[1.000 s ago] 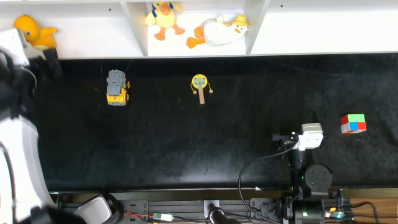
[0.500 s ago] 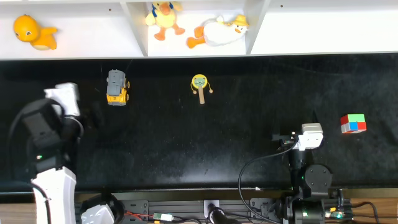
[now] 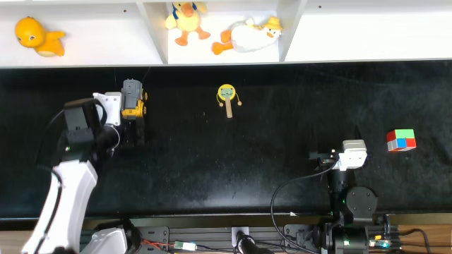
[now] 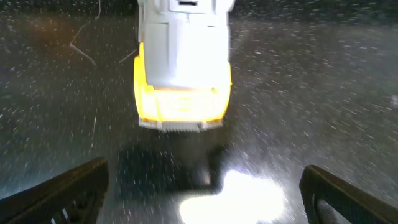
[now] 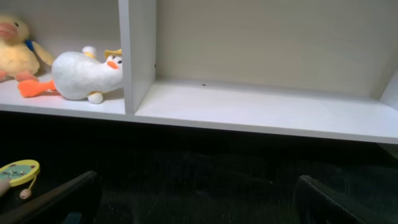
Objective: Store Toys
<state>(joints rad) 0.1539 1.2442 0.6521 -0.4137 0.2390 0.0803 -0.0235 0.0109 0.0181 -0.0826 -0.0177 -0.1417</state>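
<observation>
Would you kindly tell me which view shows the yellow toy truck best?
The top view: the whole toy truck shows from above. The left wrist view has it closer, but cropped at the edge. The right wrist view faces the shelf.

A second ago my left arm was up at the shelf [image 3: 106, 35], at about ten o'clock of the table, with its wrist covering part of the orange duck [image 3: 39, 35] in the left compartment. Half a second ago I had drawn it back down over the black mat [image 3: 282, 162], and the duck lay uncovered. Since then I have swung on toward three o'clock. My left gripper [image 3: 131, 128] has come in just beside the yellow toy truck [image 3: 133, 99], which in my wrist view stands at twelve o'clock, straight ahead of my fingers [image 4: 62, 193].
</observation>
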